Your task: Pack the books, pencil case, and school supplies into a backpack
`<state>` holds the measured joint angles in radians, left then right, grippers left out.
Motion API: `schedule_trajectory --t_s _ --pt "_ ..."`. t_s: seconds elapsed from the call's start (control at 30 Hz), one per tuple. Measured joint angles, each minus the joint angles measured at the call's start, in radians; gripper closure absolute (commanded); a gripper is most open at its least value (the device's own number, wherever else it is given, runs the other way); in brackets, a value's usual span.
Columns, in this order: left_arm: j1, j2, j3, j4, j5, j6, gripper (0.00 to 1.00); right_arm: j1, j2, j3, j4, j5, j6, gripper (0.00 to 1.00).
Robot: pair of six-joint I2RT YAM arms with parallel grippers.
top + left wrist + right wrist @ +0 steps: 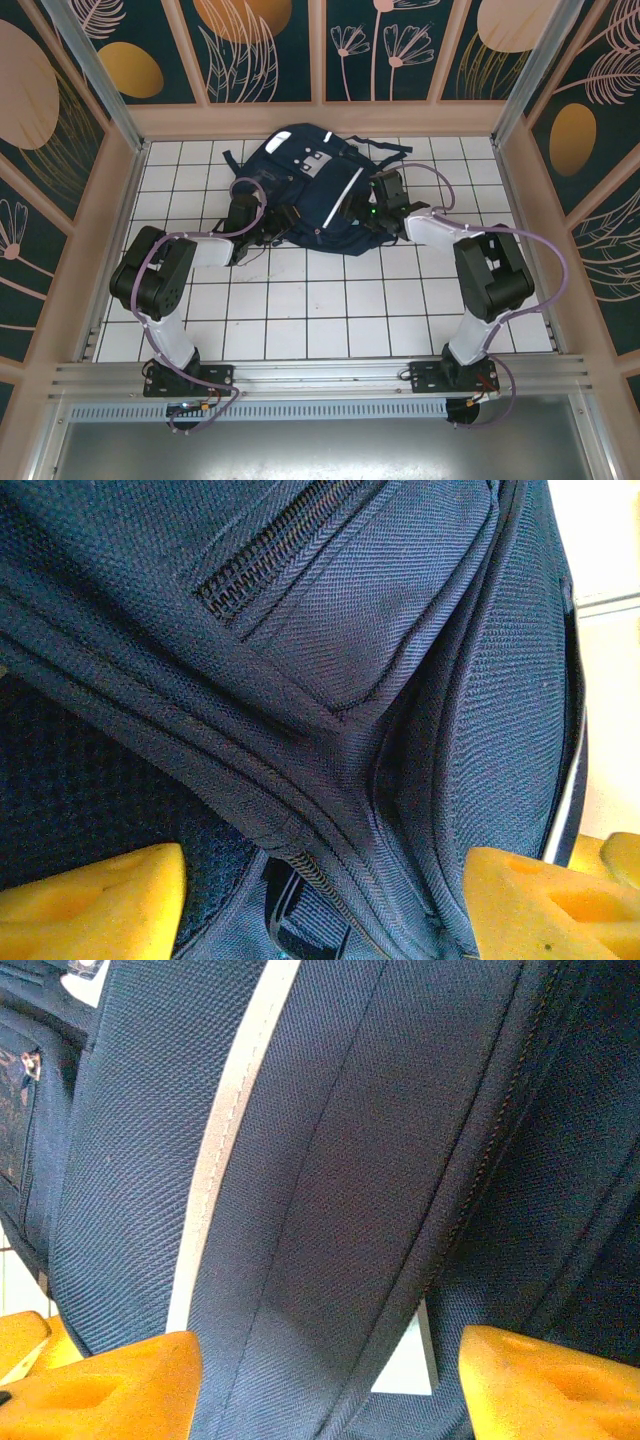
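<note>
Left gripper (262,222) sits at the backpack's (312,205) near-left corner, its yellow fingers (95,905) spread wide with a thick fold of navy fabric between them. In the left wrist view a zipper (270,550) runs along a pocket above that fold. Right gripper (386,193) is at the backpack's right side, its jaws also wide, straddling the fabric beside a white reflective stripe (215,1160).

A grey-white patch (315,165) on the backpack's front carries small dark marks, too small to read.

The backpack lies flat on the far half of a white tiled table (330,310), its top close to the back wall (320,118) and its straps trailing toward the far corners. A pale wooden rim and aluminium posts (95,70) box the table in. Dark teal panels (265,50) painted with orange discs and pale plant outlines stand behind the posts. White tiles run from the backpack's near edge to the arm bases, and both elbows fold outward near the side walls.
</note>
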<state>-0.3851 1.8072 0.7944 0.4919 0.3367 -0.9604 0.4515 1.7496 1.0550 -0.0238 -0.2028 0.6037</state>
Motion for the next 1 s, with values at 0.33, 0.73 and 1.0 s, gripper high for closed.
schedule_trajectory --t_s 0.33,0.73,1.0 --pt "0.0 0.0 -0.005 0.013 0.0 -0.014 0.26 0.017 0.034 0.0 0.061 -0.105 0.027 0.3" --pt "0.0 0.006 -0.03 0.077 0.0 -0.05 0.26 0.045 0.098 -0.065 0.405 -0.342 0.267 0.31" --pt "-0.005 0.01 -0.029 0.081 0.019 -0.064 0.26 0.04 -0.006 -0.113 0.311 -0.285 0.251 0.3"
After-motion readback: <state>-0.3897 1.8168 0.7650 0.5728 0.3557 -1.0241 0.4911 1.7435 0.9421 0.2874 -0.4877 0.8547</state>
